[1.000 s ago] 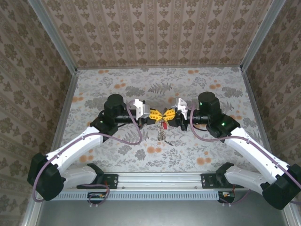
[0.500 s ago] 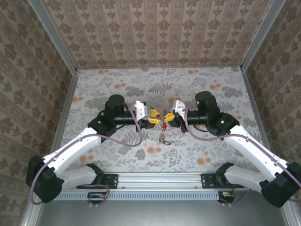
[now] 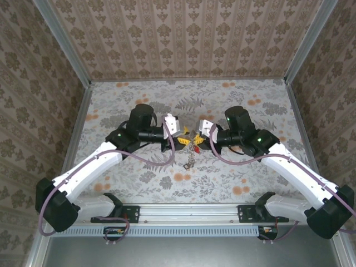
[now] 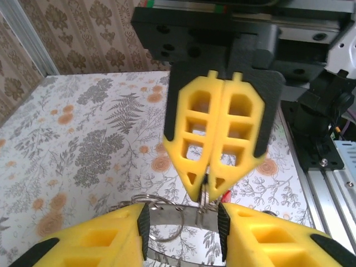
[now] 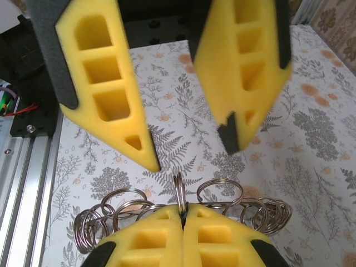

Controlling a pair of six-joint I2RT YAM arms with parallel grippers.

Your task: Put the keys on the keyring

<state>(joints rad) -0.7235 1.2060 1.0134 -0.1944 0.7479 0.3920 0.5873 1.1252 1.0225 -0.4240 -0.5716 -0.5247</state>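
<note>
Mid-table [image 3: 250, 172] | right claw [image 5: 182, 210] clamped on keyring [image 5: 179, 192], keys [image 3: 191, 159] dangling at its 6 o'clock | left claw [image 4: 183, 222] at 9 o'clock, part-open, gripping nothing | step: likely regrasp for threading | next: you align left jaws on ring, close gently

Robot test cell, lab-type rig, def not home. Patterned-paper walls [image 3: 183, 39] box in floral tabletop [image 3: 111, 105] under and beyond jaws. Aluminium corner posts [image 3: 63, 41]. Extrusion rail [image 3: 183, 211] well behind jaws, arm bases [image 3: 119, 210] bolted on.
</note>
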